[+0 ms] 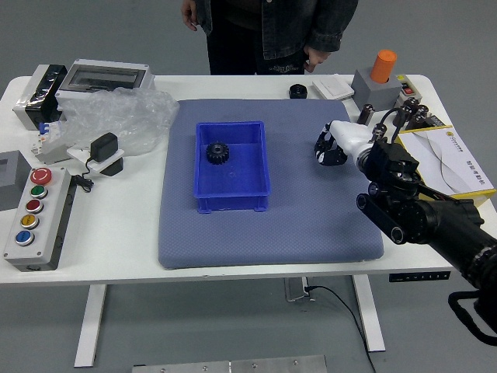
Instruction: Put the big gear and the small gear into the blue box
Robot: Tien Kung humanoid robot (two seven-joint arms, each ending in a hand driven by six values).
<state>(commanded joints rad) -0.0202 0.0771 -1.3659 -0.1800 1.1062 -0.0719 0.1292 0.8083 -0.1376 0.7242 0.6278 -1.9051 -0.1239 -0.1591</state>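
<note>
Black gear (217,153) inside blue box (233,203), toward its far left. Robot's right robot hand (351,141) low over mat (272,241), right of blue box; grasp perhaps obscured, cannot tell whether clenched or released. Person (268,31) stands beyond blue box.

Far to the left of the fingers (330,154), a control panel (44,221) carries red, green, yellow and blue buttons. Beyond it, also left of the fingers, clear plastic wrap (128,116) lies beside a device with a screen (105,78). A black adapter (104,147) sits between that wrap and the panel. Beneath the fingers' side of the white tabletop (116,249) spreads a blue-grey mat (264,245). A white pad (334,87) lies beyond the fingers. Farther right of them, an orange cylinder (384,65) stands upright on a grey block (377,91), and a yellow box (418,149) holds a white sheet (453,159).
</note>
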